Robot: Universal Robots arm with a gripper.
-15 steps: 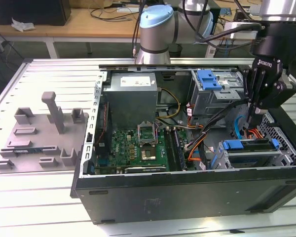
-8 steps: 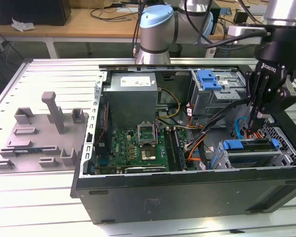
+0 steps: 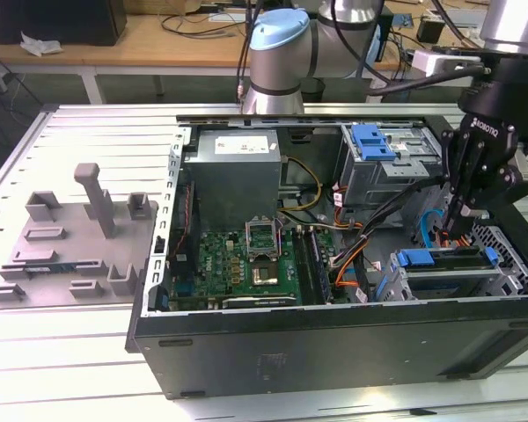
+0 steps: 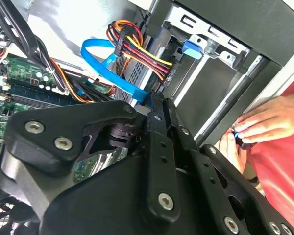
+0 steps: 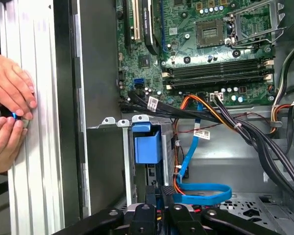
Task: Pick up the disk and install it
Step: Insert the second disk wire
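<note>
The disk's bright blue carrier point(image 3: 420, 258) lies in the metal drive bay at the front right corner of the open computer case point(image 3: 246, 347). The same blue end point(image 5: 147, 145) shows at the bay's mouth in the first wrist view, and the drive body is mostly hidden inside. My black gripper point(image 3: 465, 209) hangs just above and behind that bay, among the cables. Its fingers point(image 4: 159, 127) are nearly shut with something thin between them. In the first wrist view the gripper point(image 5: 159, 192) is close over the blue data cable point(image 5: 201, 188).
A person's hands point(image 5: 7, 115) rest on the table rail just outside the case wall, and they also appear as hands point(image 4: 264, 122) in the second wrist view. A second drive cage with a blue latch point(image 3: 374, 141) stands at the back. A grey fixture point(image 3: 70, 242) lies to the exterior view's left.
</note>
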